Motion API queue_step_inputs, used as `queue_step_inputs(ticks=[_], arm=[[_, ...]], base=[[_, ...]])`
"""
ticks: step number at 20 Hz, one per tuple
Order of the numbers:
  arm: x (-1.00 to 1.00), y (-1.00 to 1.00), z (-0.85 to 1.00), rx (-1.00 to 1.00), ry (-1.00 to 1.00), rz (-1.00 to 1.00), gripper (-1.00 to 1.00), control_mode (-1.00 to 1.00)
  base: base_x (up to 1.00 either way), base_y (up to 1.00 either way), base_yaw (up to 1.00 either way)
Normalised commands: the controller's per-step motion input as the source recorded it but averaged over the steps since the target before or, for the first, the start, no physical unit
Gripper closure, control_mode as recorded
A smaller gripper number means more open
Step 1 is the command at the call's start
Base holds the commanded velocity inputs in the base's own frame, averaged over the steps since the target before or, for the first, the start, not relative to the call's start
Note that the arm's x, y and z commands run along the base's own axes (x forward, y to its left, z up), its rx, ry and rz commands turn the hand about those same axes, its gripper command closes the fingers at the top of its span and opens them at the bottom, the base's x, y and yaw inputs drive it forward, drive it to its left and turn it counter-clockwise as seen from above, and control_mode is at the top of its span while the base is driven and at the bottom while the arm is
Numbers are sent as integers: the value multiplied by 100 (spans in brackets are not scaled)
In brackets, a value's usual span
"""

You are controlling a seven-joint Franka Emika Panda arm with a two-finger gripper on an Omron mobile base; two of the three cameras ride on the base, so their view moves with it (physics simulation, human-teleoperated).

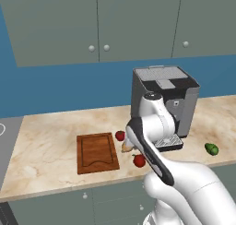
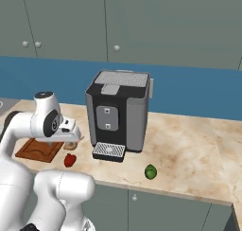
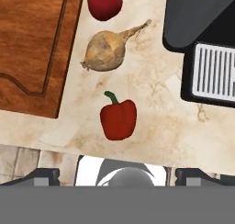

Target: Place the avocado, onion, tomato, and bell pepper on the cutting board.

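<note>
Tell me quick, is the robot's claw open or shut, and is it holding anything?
Gripper: open and holding nothing, above the counter near the bell pepper and the onion.

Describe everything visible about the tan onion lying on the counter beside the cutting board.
The tan-yellow onion is a small roundish bulb with papery-looking skin and a thin pale stalk. It lies on its side on the beige marble counter, between the reddish-brown wooden cutting board and the black coffee machine. It sits off the board, with nothing touching it but the counter.
</note>
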Motion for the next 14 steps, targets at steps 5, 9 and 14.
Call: queue_step_inputs(ticks=[5, 9, 14], arm=[[13, 0, -38, 0, 3, 0, -100, -100], [0, 0, -40, 0, 1, 0, -100, -100], [9, 0, -35, 0, 1, 0, -100, -100]], base=[[0, 0, 0], [0, 0, 0], [0, 0, 0]])
